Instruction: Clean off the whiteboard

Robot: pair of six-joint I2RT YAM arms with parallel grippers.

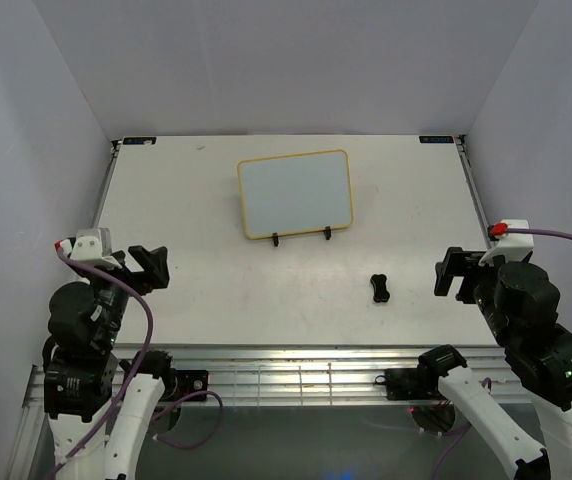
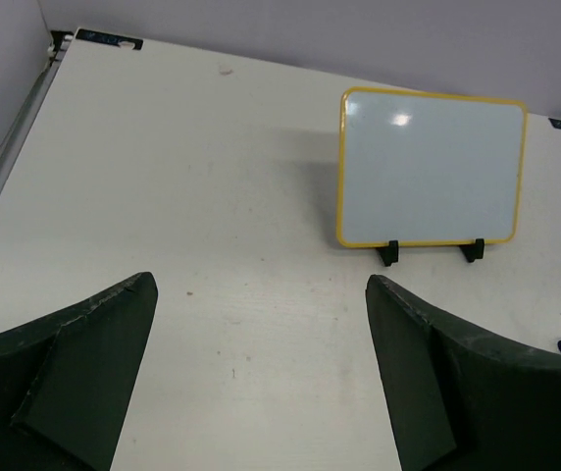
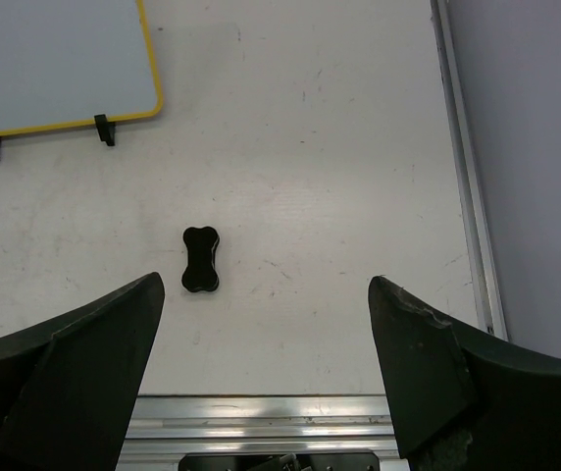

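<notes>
The whiteboard [image 1: 295, 193] is seen propped up toward the far middle of the table [image 1: 196, 310], its face plain glossy white with one spot of glare. Of its stand only two black feet [image 1: 276, 240] are shown, the rest being hidden behind the board. A small black eraser [image 1: 380, 287] lies nearer and to the right, well apart from it. The left gripper [image 1: 151, 268] and right gripper [image 1: 453, 274] are both held spread wide, with nothing between their fingers. In the right wrist view the board is cut off at the upper left edge.
</notes>
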